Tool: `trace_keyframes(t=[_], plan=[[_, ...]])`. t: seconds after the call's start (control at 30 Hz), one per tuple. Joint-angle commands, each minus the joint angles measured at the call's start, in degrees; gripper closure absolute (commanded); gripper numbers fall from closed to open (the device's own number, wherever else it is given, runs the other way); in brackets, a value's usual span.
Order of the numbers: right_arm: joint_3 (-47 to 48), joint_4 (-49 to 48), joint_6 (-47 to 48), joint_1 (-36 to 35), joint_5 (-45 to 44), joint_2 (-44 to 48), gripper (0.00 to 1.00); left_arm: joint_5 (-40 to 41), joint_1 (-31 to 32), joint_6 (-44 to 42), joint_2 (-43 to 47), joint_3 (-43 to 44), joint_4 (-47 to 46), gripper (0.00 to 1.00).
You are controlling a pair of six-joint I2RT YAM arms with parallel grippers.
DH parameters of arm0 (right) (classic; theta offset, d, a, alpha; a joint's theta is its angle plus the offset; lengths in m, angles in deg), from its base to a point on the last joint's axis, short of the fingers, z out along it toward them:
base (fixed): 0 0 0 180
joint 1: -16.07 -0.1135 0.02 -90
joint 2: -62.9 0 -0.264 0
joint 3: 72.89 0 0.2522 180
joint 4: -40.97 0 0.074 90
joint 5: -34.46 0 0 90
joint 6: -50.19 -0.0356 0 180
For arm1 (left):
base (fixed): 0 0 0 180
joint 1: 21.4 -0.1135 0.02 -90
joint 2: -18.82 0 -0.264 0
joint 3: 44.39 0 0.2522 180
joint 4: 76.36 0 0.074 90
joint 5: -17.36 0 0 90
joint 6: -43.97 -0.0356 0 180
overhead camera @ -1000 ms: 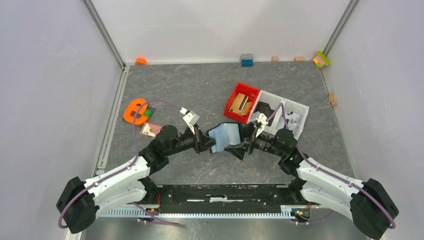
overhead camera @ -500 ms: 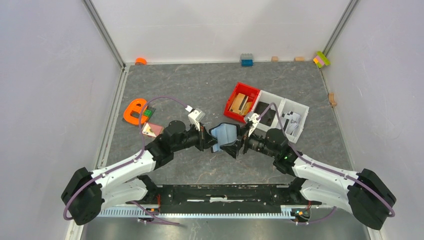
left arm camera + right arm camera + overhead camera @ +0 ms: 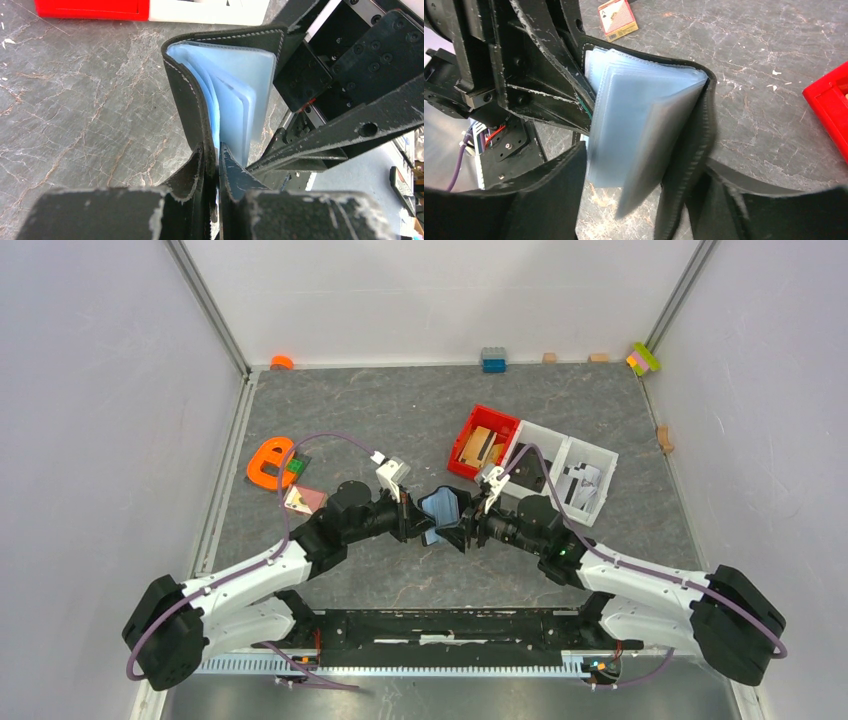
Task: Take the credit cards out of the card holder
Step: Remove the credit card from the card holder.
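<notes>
Holder [image 3: 447,512] folded narrower than a second ago, held up off bench [image 3: 400,420] between both tools.
Left tool [image 3: 216,165] clenched on one cover; right tool [image 3: 639,170] moved in, narrowing but not clamped, astride sleeves [image 3: 644,110]. No cards out yet.

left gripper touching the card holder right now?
Touching. Left wrist view: the left gripper pinches the card holder by its black cover, no gap visible.
</notes>
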Motion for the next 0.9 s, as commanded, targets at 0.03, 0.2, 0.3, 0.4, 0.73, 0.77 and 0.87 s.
trace_keyframes(t=[0.03,0.2,0.3,0.4,0.73,0.77,0.87], plan=[[2.4,0.1,1.7,-0.6,-1.0,0.9,0.35,-0.1,0.3,0.0,1.2,2.3,-2.5,0.98],[1.8,-0.2,2.0,-0.5,-1.3,2.2,0.41,-0.2,0.3,0.1,1.3,2.3,-2.5,0.98],[1.6,-0.6,2.1,-0.5,-1.1,2.9,0.45,0.0,0.3,0.0,1.5,2.2,-2.5,0.98],[1.1,-1.0,2.2,-0.5,-1.5,3.8,0.47,0.3,0.3,0.0,1.7,2.1,-2.5,0.98],[1.7,3.5,3.2,-0.4,-9.9,4.6,0.55,0.3,0.3,-0.4,5.8,0.3,-3.9,0.98],[1.9,3.9,3.3,-0.4,-10.3,4.6,0.56,0.3,0.3,-0.4,6.2,0.1,-4.2,0.98],[2.0,3.8,3.4,-0.3,-10.1,4.7,0.58,0.3,0.3,-0.5,7.3,-0.5,-4.7,0.98]])
